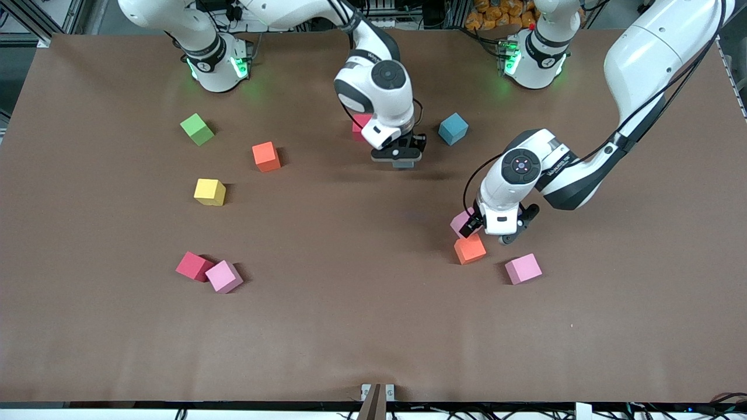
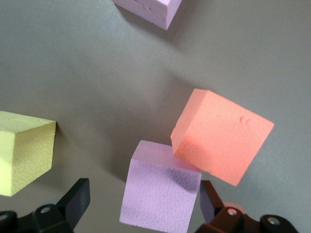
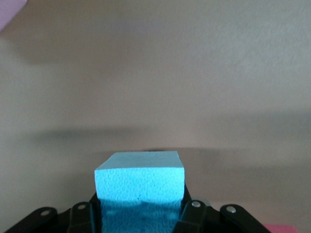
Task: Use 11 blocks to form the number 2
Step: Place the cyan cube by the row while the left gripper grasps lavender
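Note:
My right gripper is shut on a light blue block and holds it above the bare middle of the table. My left gripper is above the table, open, its fingers still higher than a purple block below it. An orange block leans against that purple block. A yellow block lies close beside the left gripper, and a pink block lies a little nearer the front camera.
Toward the right arm's end lie a green cube, an orange block, a yellow block, and a red block touching a pink one. A darker blue block and a partly hidden red block lie near the right gripper.

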### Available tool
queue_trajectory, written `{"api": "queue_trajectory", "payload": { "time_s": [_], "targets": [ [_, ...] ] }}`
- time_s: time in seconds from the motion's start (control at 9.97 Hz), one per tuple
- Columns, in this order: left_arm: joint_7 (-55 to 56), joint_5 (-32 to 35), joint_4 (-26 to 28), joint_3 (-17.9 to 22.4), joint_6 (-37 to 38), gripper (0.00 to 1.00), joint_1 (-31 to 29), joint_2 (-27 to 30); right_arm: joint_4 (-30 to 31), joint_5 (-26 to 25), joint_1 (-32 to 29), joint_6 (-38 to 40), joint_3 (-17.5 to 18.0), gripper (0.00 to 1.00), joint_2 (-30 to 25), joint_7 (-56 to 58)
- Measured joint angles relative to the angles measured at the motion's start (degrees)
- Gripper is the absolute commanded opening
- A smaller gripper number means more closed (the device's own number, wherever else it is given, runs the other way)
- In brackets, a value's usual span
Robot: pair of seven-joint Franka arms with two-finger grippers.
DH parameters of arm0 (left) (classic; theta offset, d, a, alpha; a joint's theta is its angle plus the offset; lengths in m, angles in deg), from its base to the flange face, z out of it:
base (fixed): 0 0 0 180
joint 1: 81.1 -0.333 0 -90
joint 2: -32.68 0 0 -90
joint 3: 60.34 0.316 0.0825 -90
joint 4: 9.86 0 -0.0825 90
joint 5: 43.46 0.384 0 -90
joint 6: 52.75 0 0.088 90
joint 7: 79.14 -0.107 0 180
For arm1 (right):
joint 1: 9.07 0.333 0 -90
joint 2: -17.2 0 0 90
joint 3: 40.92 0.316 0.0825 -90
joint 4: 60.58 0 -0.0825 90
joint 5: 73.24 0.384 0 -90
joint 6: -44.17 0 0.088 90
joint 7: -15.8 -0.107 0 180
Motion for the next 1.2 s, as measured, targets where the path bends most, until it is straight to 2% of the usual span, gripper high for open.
{"api": "queue_trajectory", "payload": {
  "time_s": [0.4, 0.5, 0.8, 1.2],
  "targets": [
    [0.0, 0.0, 0.0, 0.14, -1.26, 1.0, 0.91, -0.91, 0.71, -1.94, 2.01, 0.12, -0.01, 0.3, 0.37, -2.02],
    [0.0, 0.0, -0.07, 0.88, -2.21, 1.0, 1.35, -1.13, 0.89, -2.88, 2.01, 0.13, -0.09, 0.3, 0.58, -2.25],
    [0.0, -0.01, -2.12, 6.89, -3.29, 1.0, 7.66, -1.34, 0.97, -3.62, 1.99, 0.1, -0.34, 0.29, 1.28, -2.37],
    [-1.49, -0.01, -2.89, 7.65, -3.29, 1.0, 8.18, -1.35, 0.99, -4.14, 1.99, 0.05, -0.34, 0.29, 1.51, -2.41]
  ]
}}
